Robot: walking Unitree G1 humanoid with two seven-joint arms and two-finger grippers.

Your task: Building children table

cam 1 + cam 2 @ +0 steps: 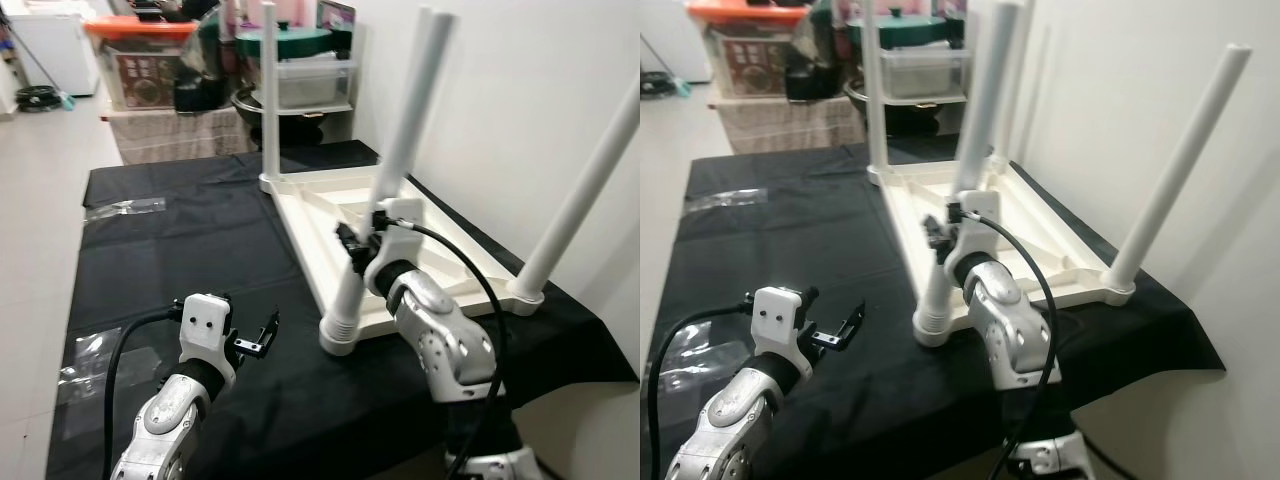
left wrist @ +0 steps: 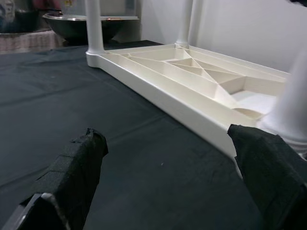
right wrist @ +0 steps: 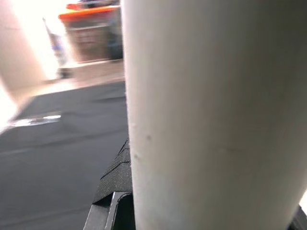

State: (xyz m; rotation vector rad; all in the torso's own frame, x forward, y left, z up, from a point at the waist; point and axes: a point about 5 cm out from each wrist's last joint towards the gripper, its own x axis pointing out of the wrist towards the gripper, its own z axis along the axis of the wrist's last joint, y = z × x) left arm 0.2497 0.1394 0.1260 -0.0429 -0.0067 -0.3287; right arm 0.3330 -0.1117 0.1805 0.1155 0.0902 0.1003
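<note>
Basically, black-clothed bench (image 1: 200, 240) carries the upside-down white tabletop (image 1: 420, 235) (ribbed underside up). Right gripper (image 1: 358, 243) has its fingers closed round the near corner leg (image 1: 395, 170); left gripper (image 1: 250, 343) hovers beside it, fingers spread wide, holding nothing.

Tabletop: white ribbed plastic tabletop (image 1: 400, 235) upside down on black cloth (image 1: 200, 250).
Right gripper (image 1: 357, 243): clasping near white leg (image 1: 385, 195).
Left gripper (image 1: 262, 335): fingers spread above the cloth.
</note>
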